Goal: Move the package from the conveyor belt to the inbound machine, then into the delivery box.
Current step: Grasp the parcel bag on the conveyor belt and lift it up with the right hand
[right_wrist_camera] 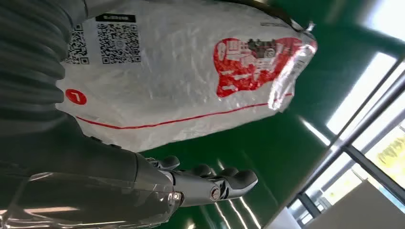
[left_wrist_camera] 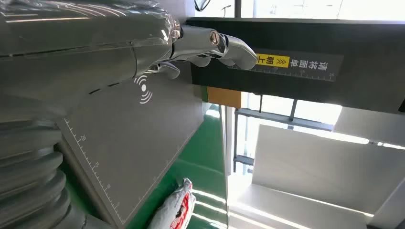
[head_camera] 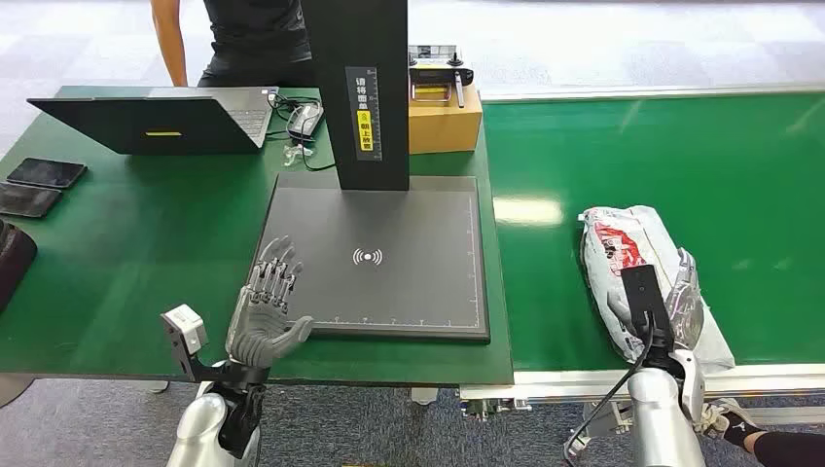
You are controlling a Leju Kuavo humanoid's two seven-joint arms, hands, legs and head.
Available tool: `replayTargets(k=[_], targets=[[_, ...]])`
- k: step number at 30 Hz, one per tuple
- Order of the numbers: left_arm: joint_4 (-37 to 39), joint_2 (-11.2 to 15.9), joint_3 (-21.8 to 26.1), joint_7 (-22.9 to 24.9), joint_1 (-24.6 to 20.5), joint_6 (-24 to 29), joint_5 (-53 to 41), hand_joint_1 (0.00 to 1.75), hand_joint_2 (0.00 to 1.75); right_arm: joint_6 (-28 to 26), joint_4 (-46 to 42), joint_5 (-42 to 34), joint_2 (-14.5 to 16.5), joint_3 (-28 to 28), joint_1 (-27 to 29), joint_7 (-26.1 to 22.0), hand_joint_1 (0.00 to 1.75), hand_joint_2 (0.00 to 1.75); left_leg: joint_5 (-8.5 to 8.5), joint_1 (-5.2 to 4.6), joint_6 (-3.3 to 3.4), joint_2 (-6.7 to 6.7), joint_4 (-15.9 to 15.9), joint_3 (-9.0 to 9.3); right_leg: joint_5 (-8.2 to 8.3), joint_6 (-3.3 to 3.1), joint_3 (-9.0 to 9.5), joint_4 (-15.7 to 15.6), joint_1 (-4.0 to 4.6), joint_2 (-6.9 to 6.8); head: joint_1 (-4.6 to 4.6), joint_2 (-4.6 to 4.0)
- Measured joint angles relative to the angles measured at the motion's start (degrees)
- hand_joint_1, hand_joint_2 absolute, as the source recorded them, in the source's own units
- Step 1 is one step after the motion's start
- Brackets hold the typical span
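One package (head_camera: 634, 263), a white plastic mailer with red print and QR codes, lies flat on the green conveyor belt (head_camera: 739, 185), close to the belt's near edge and toward its left end, just beside the table (head_camera: 126, 253). The right hand (head_camera: 671, 297) is at the package's near end, fingers stretched forward along its right flank; in the right wrist view the fingers (right_wrist_camera: 224, 181) extend straight beside the bag (right_wrist_camera: 181, 81) over the green belt (right_wrist_camera: 267, 143), spread and grasping nothing, though whether they touch the plastic I cannot tell. The left hand (head_camera: 268, 311) hovers over the near edge of the table at the near-left corner of the inbound machine (head_camera: 389, 258), a flat dark scanning plate with a wireless symbol and a black upright column; its fingers are fanned apart, holding nothing. In the left wrist view the left hand's fingers (left_wrist_camera: 224, 45) reach out above the plate (left_wrist_camera: 138, 129), with the package (left_wrist_camera: 174, 210) far off on the belt. A cardboard box (head_camera: 445, 119) stands at the table's far right corner behind the column, carrying a controller-like device (head_camera: 440, 73) on top; what is inside cannot be seen. A laptop (head_camera: 161, 122) sits near the far-left edge, two phones (head_camera: 39, 185) by the left edge, and a person (head_camera: 233, 39) stands beyond the far edge.
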Motion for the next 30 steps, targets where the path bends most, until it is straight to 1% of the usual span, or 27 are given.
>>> replayTargets(k=[2,4,6,11,15,17,21,26,30], targets=[[0.0,0.0,0.0,0.1,0.0,-0.3,0.1,0.0,1.75,2.3,0.5,1.6,0.0,0.1,0.0,1.6,0.0,1.75,0.0,0.0,0.0,0.0,0.0,0.0,0.0,0.0,0.0,0.0,0.0,0.0,0.01,0.0],[0.0,0.0,0.0,0.3,0.0,-0.8,0.4,0.0,1.75,6.2,1.7,4.1,0.0,0.5,0.2,3.9,0.0,1.75,0.0,0.0,0.0,0.0,0.0,0.0,0.0,0.0,0.0,0.0,0.0,-0.01,0.0,0.0],[0.0,0.0,0.0,0.4,0.0,-1.4,0.8,0.0,1.75,7.5,2.7,6.3,0.1,1.1,0.3,5.8,0.0,1.75,0.0,0.0,0.0,-0.02,0.0,-0.01,0.0,0.0,0.0,0.0,0.0,-0.03,0.0,0.0],[0.0,0.0,-0.1,0.7,0.1,-2.2,1.4,0.0,1.75,5.2,4.2,12.5,0.1,2.4,0.3,11.3,0.0,1.75,0.0,0.0,0.0,-0.03,0.0,-0.02,-0.01,0.01,0.0,0.0,0.0,-0.04,0.0,0.0],[0.0,0.0,-0.1,1.4,0.1,-2.0,1.6,0.0,1.75,1.8,5.0,21.7,0.1,3.1,0.1,19.3,0.0,1.75,0.0,0.0,0.0,-0.03,0.0,-0.02,-0.01,0.02,0.0,0.0,0.0,-0.04,0.0,0.0],[0.0,0.0,-0.1,1.6,0.1,-1.8,1.4,0.0,1.75,1.8,5.3,24.9,0.1,3.1,-0.1,21.8,0.0,1.75,0.0,0.0,0.0,-0.03,0.0,-0.01,-0.01,0.02,0.0,0.0,0.0,-0.03,0.0,0.0],[0.0,0.0,-0.1,1.7,0.1,-1.4,1.2,0.0,1.75,4.0,6.6,27.2,0.1,2.2,-0.8,23.3,0.0,1.75,0.0,0.0,0.0,-0.04,0.0,-0.01,-0.01,0.02,0.0,0.0,-0.01,-0.05,0.0,0.0],[0.0,0.0,-0.1,1.7,0.1,-1.0,1.4,0.0,1.75,2.5,7.7,28.2,0.1,0.6,-1.3,23.1,0.0,1.75,0.0,0.0,0.01,-0.04,0.0,-0.02,-0.01,0.02,0.0,0.0,-0.01,-0.04,0.01,0.0],[0.0,0.0,-0.1,1.7,0.1,-1.0,1.4,0.0,1.75,2.3,7.8,28.2,0.1,-0.2,-1.4,22.7,0.0,1.75,-0.01,0.0,0.01,-0.03,0.0,-0.02,-0.02,0.02,0.0,0.0,-0.01,-0.04,0.0,0.0]])
